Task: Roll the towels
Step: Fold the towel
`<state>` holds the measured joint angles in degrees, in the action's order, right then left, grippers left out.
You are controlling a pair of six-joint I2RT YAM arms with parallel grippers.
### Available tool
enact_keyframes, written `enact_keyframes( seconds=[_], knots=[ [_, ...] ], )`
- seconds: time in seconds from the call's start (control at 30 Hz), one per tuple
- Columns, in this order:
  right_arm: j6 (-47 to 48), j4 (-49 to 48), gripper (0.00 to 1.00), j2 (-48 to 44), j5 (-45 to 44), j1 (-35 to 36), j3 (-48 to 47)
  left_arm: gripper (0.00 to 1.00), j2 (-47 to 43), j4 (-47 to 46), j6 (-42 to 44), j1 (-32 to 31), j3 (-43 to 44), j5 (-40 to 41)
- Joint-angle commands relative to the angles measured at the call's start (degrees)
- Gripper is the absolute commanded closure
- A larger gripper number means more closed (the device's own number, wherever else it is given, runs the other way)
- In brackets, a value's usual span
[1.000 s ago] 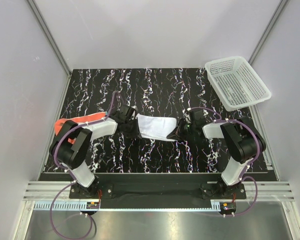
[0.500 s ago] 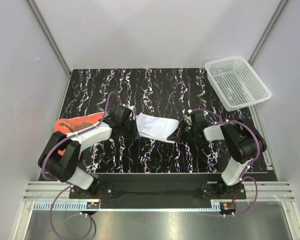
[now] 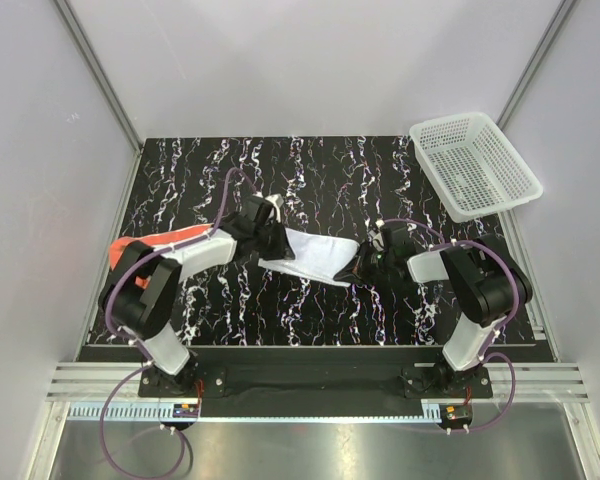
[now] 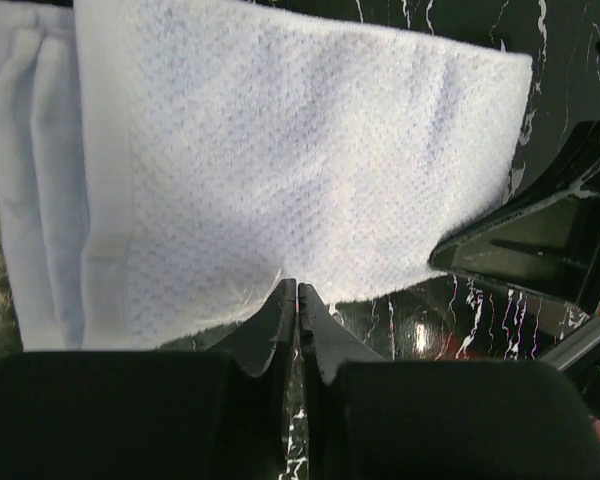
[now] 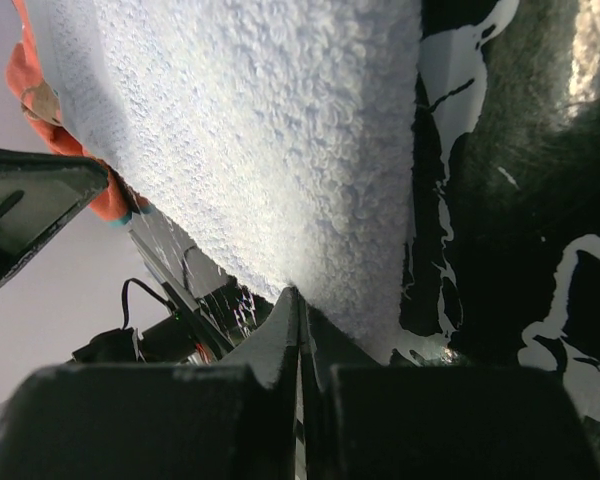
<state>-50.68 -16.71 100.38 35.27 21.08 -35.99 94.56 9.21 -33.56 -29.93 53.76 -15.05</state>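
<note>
Left gripper (image 4: 297,292) and right gripper (image 5: 298,296) each pinch shut on an edge of the white towel (image 3: 310,256) — it looks limp and light, best held by its edges.

We see a black marbled tabletop (image 3: 310,160) bearing a white towel (image 3: 315,255) mid-table, an orange-red towel (image 3: 125,250) left, and a white mesh basket (image 3: 475,165) far right.

Open mat (image 3: 320,170) behind white towel (image 3: 315,255); basket (image 3: 474,165) fills far-right corner.

Nubbly white terry-cloth towel (image 4: 280,150) on glossy black marbled tabletop (image 3: 320,170) (sheen catching light); white plastic mesh basket (image 3: 475,165).
</note>
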Motion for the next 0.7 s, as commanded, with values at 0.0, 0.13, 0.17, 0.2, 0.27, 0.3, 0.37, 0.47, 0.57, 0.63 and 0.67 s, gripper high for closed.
enact_keyframes(
  seconds=[0.0, 0.13, 0.17, 0.2, 0.27, 0.3, 0.37, 0.47, 0.57, 0.63, 0.67],
  knots=[
    [0.75, 0.45, 1.00, 1.57, -0.29, -0.16, 0.48, 0.92, 2.55, -3.07, -1.24, 1.01, 3.72, 0.28],
    [0.84, 0.10, 1.00, 2.45, -0.02, -0.34, 0.57, 0.94, 3.44, -2.62, -2.82, 3.47, 1.27, 2.30],
    [0.84, -0.08, 1.00, 2.54, -0.02, -0.16, 0.65, 0.94, 3.09, -2.97, -3.17, 4.09, -0.91, 2.65],
    [0.84, -0.08, 1.00, 2.72, -0.11, -0.16, 0.66, 0.94, 2.91, -3.15, -3.52, 5.57, -2.24, 2.92],
    [0.75, -0.51, 1.00, 3.42, -0.02, -0.25, 0.66, 0.94, 2.21, -3.85, -4.05, 6.99, -4.35, 3.27],
    [0.67, -0.69, 1.00, 3.59, -0.02, -0.25, 0.66, 0.94, 1.94, -3.76, -4.14, 8.04, -6.28, 3.71],
    [0.32, -1.48, 1.00, 4.39, 0.06, -0.25, 0.74, 0.94, 1.50, -3.24, -3.79, 9.01, -7.52, 4.59],
    [-0.12, -2.19, 1.00, 5.09, 0.42, -0.25, 0.92, 0.94, 2.11, -2.01, -3.35, 10.16, -8.32, 5.73],
    [-0.30, -2.19, 1.00, 4.83, 0.42, -0.25, 1.18, 0.94, 2.56, -0.87, -3.09, 10.86, -8.32, 6.87],
    [-0.21, -2.01, 1.00, 4.30, 0.15, -0.25, 1.53, 0.93, 2.47, -0.69, -2.74, 11.04, -8.32, 7.23],
    [-0.13, -1.75, 1.00, 4.04, 0.07, -0.25, 1.80, 0.93, 2.38, -0.51, -2.65, 11.04, -8.32, 7.66]
  ],
)
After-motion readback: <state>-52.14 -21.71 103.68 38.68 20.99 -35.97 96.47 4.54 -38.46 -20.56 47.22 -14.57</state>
